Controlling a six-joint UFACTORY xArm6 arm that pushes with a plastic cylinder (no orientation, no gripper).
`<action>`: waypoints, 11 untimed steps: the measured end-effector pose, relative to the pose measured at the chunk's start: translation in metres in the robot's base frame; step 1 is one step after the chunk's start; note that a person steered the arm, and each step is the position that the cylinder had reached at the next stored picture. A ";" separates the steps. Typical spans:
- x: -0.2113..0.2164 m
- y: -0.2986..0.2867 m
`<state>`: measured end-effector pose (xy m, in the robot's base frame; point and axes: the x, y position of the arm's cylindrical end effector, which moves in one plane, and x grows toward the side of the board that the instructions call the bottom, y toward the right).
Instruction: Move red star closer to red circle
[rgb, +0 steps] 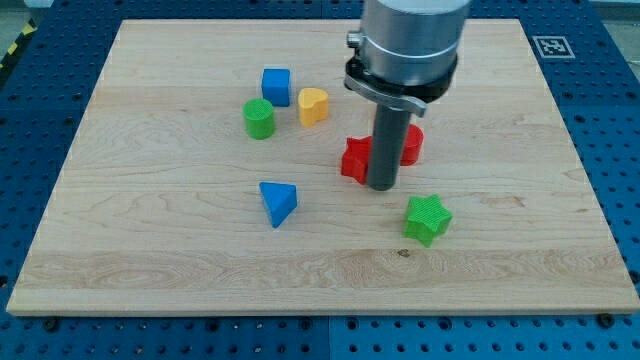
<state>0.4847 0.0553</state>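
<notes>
The red star (354, 159) lies near the board's middle, partly hidden behind my rod. The red circle (412, 145) sits just to its right and slightly higher, also partly hidden by the rod. The two red blocks are very close together; the rod hides whether they touch. My tip (383, 187) rests on the board between them, at the star's lower right edge and just below-left of the circle.
A green star (428, 219) lies below-right of my tip. A blue triangle (278, 202) lies to the lower left. A yellow heart (313, 105), a blue cube (276, 86) and a green cylinder (259, 118) cluster at the upper left. The wooden board (150, 250) ends in blue surround.
</notes>
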 end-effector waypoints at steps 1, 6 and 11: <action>0.000 -0.003; -0.049 -0.149; -0.045 -0.048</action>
